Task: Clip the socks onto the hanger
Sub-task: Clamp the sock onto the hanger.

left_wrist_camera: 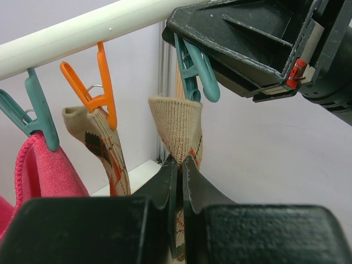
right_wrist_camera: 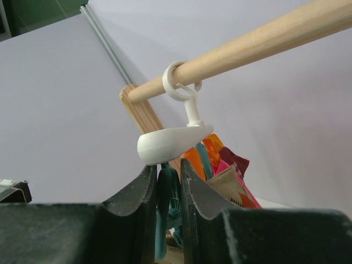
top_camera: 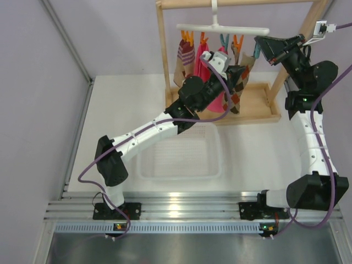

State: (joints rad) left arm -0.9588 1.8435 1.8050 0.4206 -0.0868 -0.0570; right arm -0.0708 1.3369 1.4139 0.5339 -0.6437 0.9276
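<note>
Hanger (top_camera: 242,29): I've got the white bar hooked over the wooden rail (right_wrist_camera: 258,45).
First sock (left_wrist_camera: 82,124): hanging from an orange clip (left_wrist_camera: 107,93).
Left hand (left_wrist_camera: 179,165): clenched on the second sock (left_wrist_camera: 176,124), with its cuff just under the teal clip (left_wrist_camera: 208,85).
Right hand (right_wrist_camera: 168,179): pinching that teal clip at the bar's right end.

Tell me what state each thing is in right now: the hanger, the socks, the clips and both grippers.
hanger: hooked over the wooden rod.
clipped sock: hangs from an orange clip.
loose sock: held up under the end clip, not clipped.
pink cloth: clipped.
left gripper: shut on the loose sock.
right gripper: shut on the end clip.
</note>
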